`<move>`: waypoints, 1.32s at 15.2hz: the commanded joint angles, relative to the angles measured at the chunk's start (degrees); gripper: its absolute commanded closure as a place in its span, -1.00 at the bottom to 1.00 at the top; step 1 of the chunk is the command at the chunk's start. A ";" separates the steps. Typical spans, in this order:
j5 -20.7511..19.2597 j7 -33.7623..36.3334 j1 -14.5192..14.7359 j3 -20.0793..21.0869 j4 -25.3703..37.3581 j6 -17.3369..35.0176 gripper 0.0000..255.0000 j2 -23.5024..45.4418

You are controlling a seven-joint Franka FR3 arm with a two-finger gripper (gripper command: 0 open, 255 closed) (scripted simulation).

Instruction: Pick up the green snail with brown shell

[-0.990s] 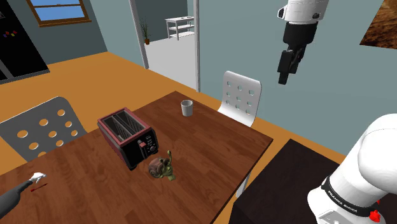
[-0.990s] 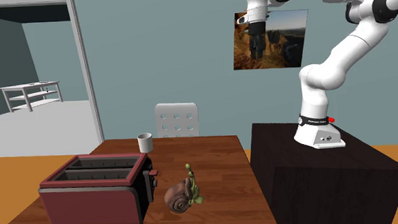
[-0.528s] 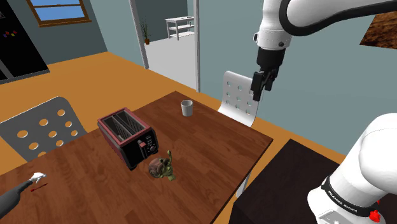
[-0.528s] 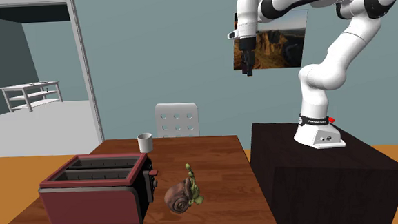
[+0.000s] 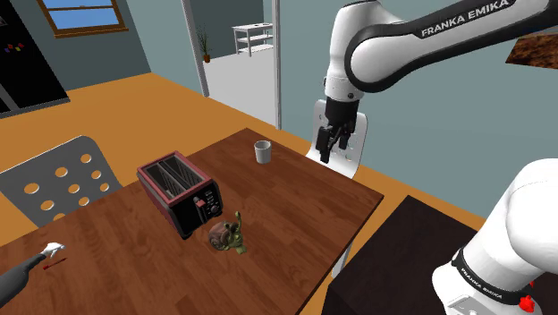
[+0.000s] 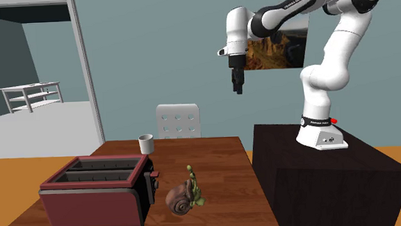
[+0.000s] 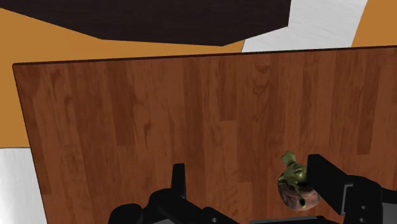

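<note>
The green snail with a brown shell (image 5: 228, 235) sits on the wooden table (image 5: 295, 197), just in front of the red toaster (image 5: 179, 192). It also stands near the table's middle in the second exterior view, snail (image 6: 184, 195) beside toaster (image 6: 95, 193). My gripper (image 5: 325, 148) hangs high over the table's far edge, pointing down, well away from the snail. From the other side the gripper (image 6: 238, 88) is far above the table (image 6: 215, 164). In the wrist view the gripper (image 7: 251, 184) is open and holds nothing. The snail (image 7: 294, 184) shows far below, close to one finger (image 7: 324, 181).
A small grey cup (image 5: 262, 151) stands near the table's far edge. A white chair (image 5: 353, 143) is behind that edge and a grey chair (image 5: 63, 179) at the shoulder view's left. My dark stand (image 5: 393, 259) adjoins the table.
The arm has swung down and toward the shoulder view's left, bringing the gripper from high near the wall to above the table's far edge. The snail has not moved.
</note>
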 commanded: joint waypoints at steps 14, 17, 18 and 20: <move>4.71 4.86 3.97 4.89 11.05 22.63 -1.00 30.37; 4.74 5.89 4.88 5.44 15.38 25.46 -1.00 36.79; 4.70 6.24 5.20 5.59 16.97 26.27 -1.00 38.93; 4.57 6.92 5.92 5.80 20.35 27.66 -1.00 43.19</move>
